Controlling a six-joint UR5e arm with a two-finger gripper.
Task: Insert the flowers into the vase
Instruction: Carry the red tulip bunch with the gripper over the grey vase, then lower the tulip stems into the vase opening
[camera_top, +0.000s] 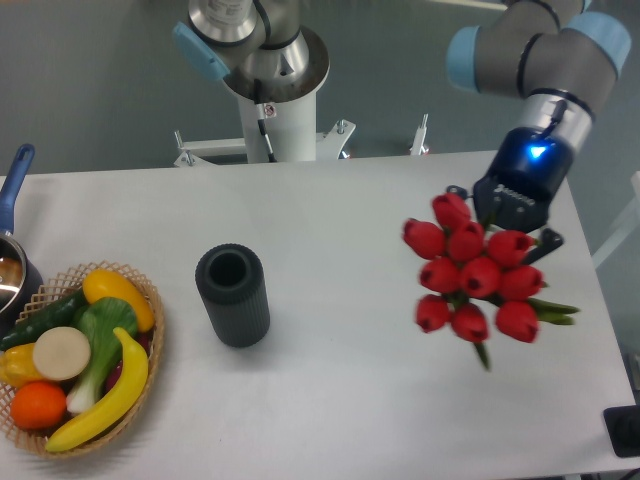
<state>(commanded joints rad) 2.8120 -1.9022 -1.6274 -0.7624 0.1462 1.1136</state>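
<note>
The robot arm (545, 45) comes in from the upper right of the frame. It is grey with light blue caps at its joints. It bends down toward the right side of the counter (340, 210). At its end is a black gripper (512, 212) with a bright blue light on it.

The gripper is right behind the flowers (475, 270). The red buds hide most of the jaws, so I cannot tell how far apart they are. They look clamped on the flowers, because the bunch hangs up in the air against the gripper, at the right middle of the frame. The bunch has red tulip buds packed close together. Green stems and a leaf poke out at the lower right of the bunch. The buds point toward the left and toward us.

The vase (233, 295) stands upright on the counter, left of the middle of the frame. It is dark grey with ribs on its side, and its round mouth is open at the top. It is well apart from the flowers. The flowers are not in the vase yet.

At the lower left of the frame sits a wicker basket (150, 350) with fruit and vegetables in it. Beside it, at the left edge, is a metal pot (12, 280) with a blue handle.
</note>
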